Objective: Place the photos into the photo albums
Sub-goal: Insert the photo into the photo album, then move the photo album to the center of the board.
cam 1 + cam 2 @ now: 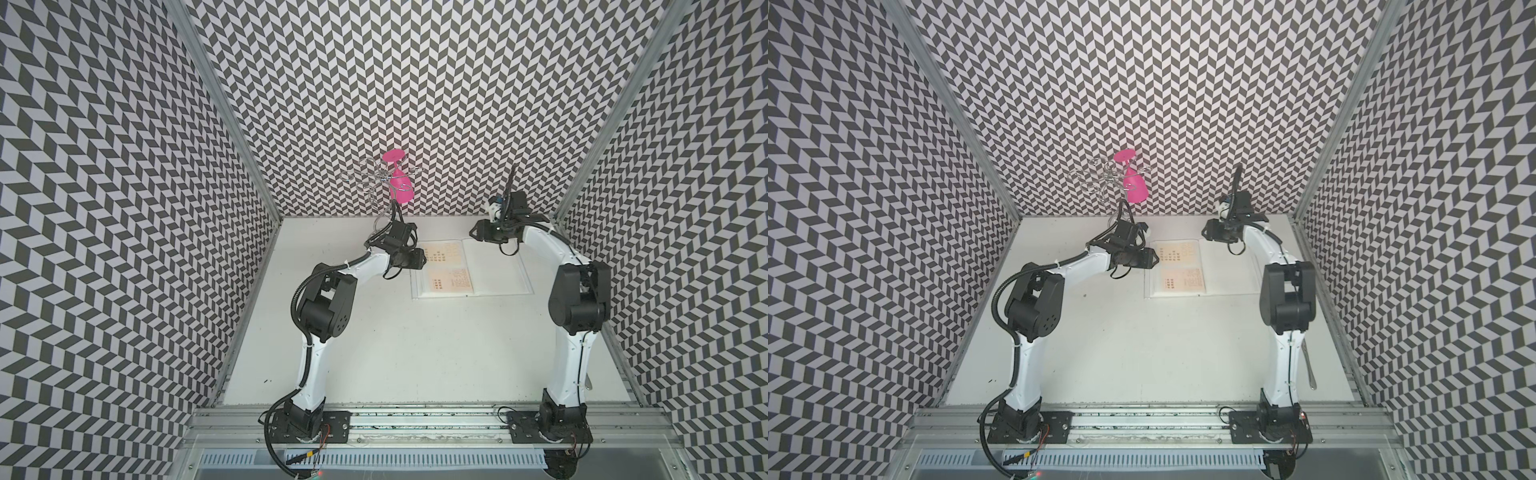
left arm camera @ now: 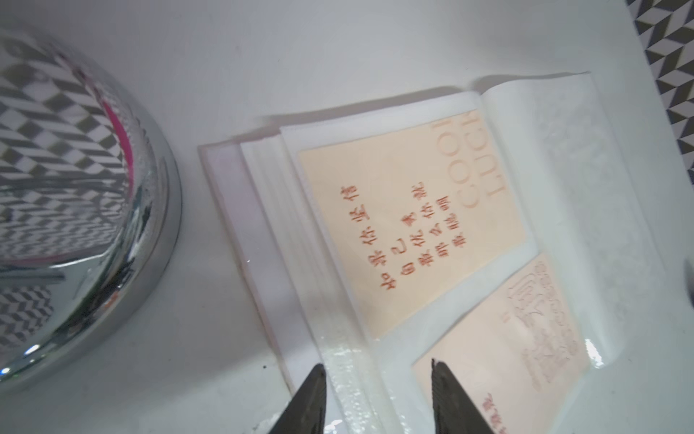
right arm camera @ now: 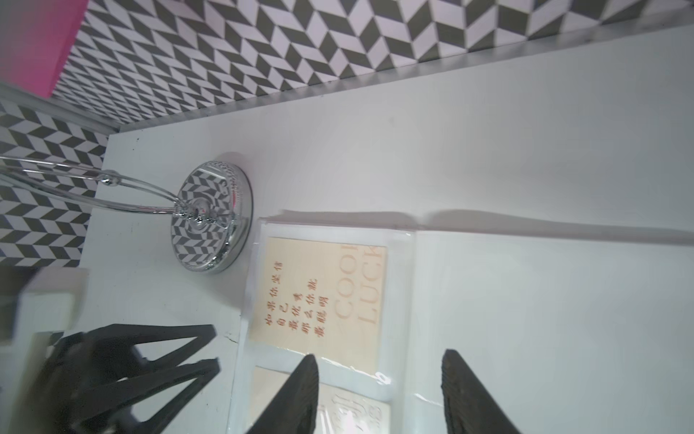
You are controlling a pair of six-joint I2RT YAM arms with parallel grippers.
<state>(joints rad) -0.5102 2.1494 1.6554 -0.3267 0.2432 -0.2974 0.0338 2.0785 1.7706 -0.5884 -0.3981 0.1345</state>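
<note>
Near the back of the table (image 1: 415, 353) stands a chrome stand (image 3: 212, 218) with a pink glass (image 1: 401, 183) hanging from its wire arms. Its round base sits just beside the album's far left corner, close enough to crowd any approach from that side.

Next comes the left end effector (image 2: 377, 366), low over the album's left edge. Its jaws are partly apart and hold nothing. The tips straddle the strip of plastic sleeve beside the lower card, probably so it can press or steady the page.

The photo album (image 1: 494, 270) lies open and flat in the back half of the table, between the two arms. Its left page carries two photos already inside clear sleeves. The upper cream card (image 2: 409, 221) has orange characters and pale "COOL LUCK" lettering, and the lower cream card (image 2: 499, 357) sits just beside it. Both lie square in their pockets, so these two look finished. The right page looks blank white in both top views, though glare makes it hard to be sure its sleeves are empty. No other photos show anywhere, so I cannot tell whether the rest are on pages underneath.

Furthest right, the right end effector (image 3: 381, 355) hovers over the album's far edge near the spine. Its jaws are about half spread and empty, well placed to catch a page.
</note>
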